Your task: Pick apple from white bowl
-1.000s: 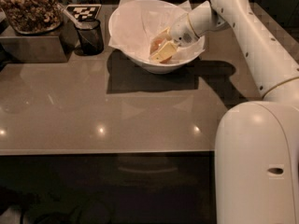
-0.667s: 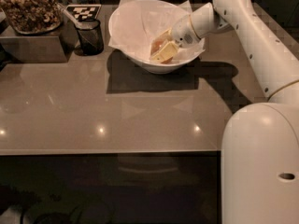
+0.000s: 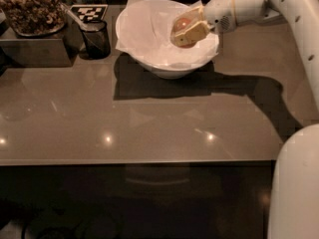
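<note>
The white bowl [image 3: 149,63] stands at the back of the table, lined with white paper whose corners stick up. The apple [image 3: 181,24], small, reddish-orange and glossy, sits between the two tan fingers [image 3: 193,33] of my gripper [image 3: 185,27]. The gripper reaches in from the right and is shut on the apple. It holds the apple above the right half of the bowl, around rim height. The lower finger hides the middle of the apple.
A small dark cup [image 3: 95,38] with a utensil in it stands just left of the bowl. A clear jar of brown snacks [image 3: 30,9] sits at the back left, with a checkered marker [image 3: 88,11] behind the cup. My arm's white body [image 3: 299,183] fills the right edge.
The gripper has risen from low inside the bowl up and slightly right. The apple now shows between its fingers, lifted with it. The bowl has not moved.
</note>
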Robot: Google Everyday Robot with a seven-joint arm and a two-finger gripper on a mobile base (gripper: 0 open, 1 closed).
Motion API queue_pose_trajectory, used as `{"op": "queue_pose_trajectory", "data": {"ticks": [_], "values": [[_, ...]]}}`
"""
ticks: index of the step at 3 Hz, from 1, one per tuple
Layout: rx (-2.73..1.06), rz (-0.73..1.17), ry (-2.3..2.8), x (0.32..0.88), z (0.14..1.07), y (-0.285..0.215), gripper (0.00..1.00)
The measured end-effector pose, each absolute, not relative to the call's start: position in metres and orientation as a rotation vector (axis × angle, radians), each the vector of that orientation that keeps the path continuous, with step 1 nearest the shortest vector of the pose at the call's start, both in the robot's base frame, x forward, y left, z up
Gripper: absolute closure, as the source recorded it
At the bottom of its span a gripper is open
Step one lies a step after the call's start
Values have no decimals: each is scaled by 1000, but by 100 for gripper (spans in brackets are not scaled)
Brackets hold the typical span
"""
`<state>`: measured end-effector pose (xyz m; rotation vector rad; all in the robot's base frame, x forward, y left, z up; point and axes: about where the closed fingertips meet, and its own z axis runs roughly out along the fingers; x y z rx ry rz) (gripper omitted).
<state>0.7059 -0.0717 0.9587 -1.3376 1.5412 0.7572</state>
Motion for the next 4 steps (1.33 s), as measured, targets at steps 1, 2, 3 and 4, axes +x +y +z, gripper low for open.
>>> {"op": "queue_pose_trajectory", "data": {"ticks": [1,2,3,4], "values": [[-1297,845,1452,679,995,-81,100],[-1228,907,1395,649,1019,-92,100],[-1131,945,1367,619,1023,-97,100],[-1044,966,1398,600,1005,-95,100]]}}
